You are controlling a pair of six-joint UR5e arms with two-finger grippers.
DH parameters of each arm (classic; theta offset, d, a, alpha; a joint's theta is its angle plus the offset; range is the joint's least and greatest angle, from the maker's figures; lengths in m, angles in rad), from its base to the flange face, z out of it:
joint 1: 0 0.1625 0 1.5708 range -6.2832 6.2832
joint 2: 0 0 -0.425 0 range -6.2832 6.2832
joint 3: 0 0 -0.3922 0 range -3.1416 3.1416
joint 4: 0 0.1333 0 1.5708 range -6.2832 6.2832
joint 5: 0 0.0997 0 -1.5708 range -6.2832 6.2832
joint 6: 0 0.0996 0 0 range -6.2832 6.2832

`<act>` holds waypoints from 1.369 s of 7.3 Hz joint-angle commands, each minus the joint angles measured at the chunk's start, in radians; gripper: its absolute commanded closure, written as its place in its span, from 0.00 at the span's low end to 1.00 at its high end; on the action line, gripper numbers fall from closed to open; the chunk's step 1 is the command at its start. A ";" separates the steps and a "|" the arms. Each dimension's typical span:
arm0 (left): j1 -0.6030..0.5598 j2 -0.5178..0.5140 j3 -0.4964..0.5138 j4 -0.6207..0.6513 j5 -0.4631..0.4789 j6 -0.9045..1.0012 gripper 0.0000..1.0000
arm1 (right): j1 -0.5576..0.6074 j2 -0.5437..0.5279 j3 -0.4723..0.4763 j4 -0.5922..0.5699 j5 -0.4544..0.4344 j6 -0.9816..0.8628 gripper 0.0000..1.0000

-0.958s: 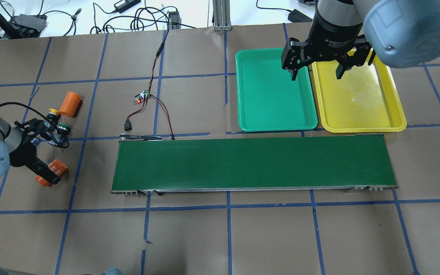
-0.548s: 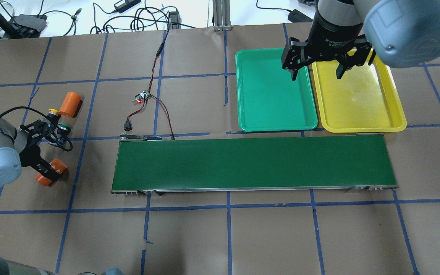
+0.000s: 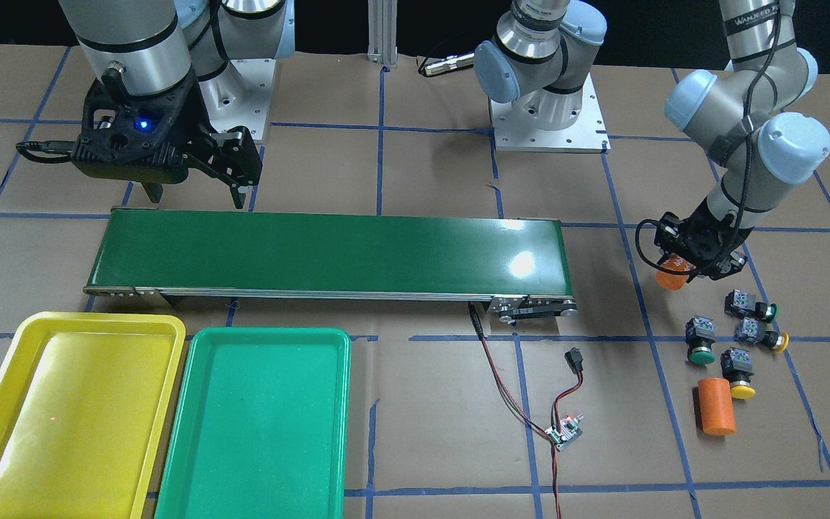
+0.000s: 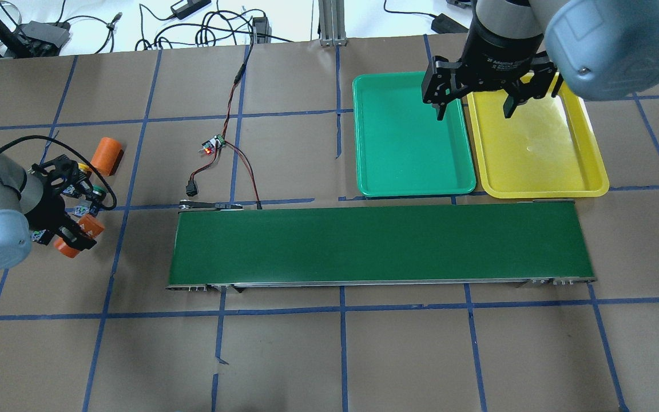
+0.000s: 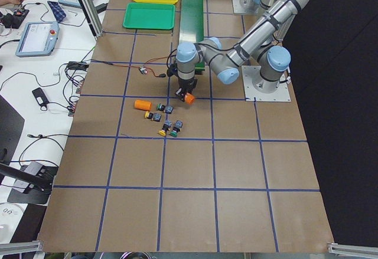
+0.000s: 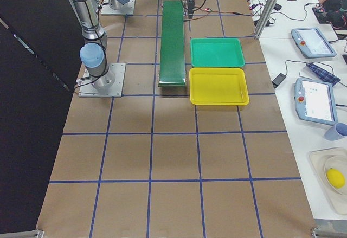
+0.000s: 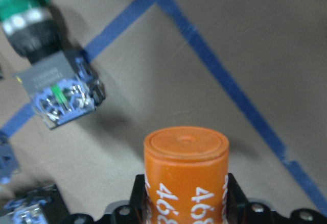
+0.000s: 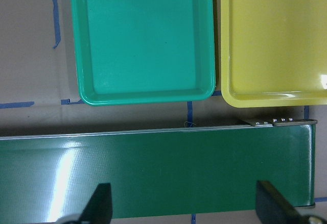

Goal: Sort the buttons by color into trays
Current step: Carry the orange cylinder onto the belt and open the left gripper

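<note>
At the left end of the worktop (image 3: pixel 422 173), over brown paper gridded with blue tape, the left end effector (image 3: pixel 683 265) is closed narrow around a smooth orange plastic cylinder (image 7: pixel 186 173) printed with white digits. Its black fingers (image 7: pixel 137 198) press the curved sides, and the flat round end with its slight rim faces sideways. Near it lie four small push-button switches with boxy black bodies, grey-blue terminal backs and round domed caps: a green-capped button (image 3: pixel 750 308), a yellow-capped button (image 3: pixel 762 336), a second green-capped button (image 3: pixel 699 340) and a second yellow-capped button (image 3: pixel 738 369). All rest loose on the paper, well apart from the trays. A second orange cylinder (image 3: pixel 716 406) lies on its side just beside them. Toward the opposite end, the right end effector (image 4: pixel 473 111) hangs with its two black fingers spread wide, gripping nothing, above the right end of a long, flat, glossy dark-green conveyor belt (image 3: pixel 328 252). Across the belt from the robot sit two shallow rectangular plastic trays with rounded corners and raised rims, a green tray (image 3: pixel 256 425) and a yellow tray (image 3: pixel 62 418), side by side.
</note>
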 commanded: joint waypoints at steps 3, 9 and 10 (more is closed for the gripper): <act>-0.477 0.122 0.039 -0.151 -0.106 -0.172 1.00 | 0.000 0.000 0.000 0.000 0.000 0.000 0.00; -0.537 0.104 -0.038 0.026 -0.022 -0.214 0.00 | 0.000 0.000 0.000 0.001 0.000 0.000 0.00; -0.476 0.112 0.029 -0.043 -0.031 -0.214 0.00 | 0.000 0.000 0.000 0.001 0.000 0.000 0.00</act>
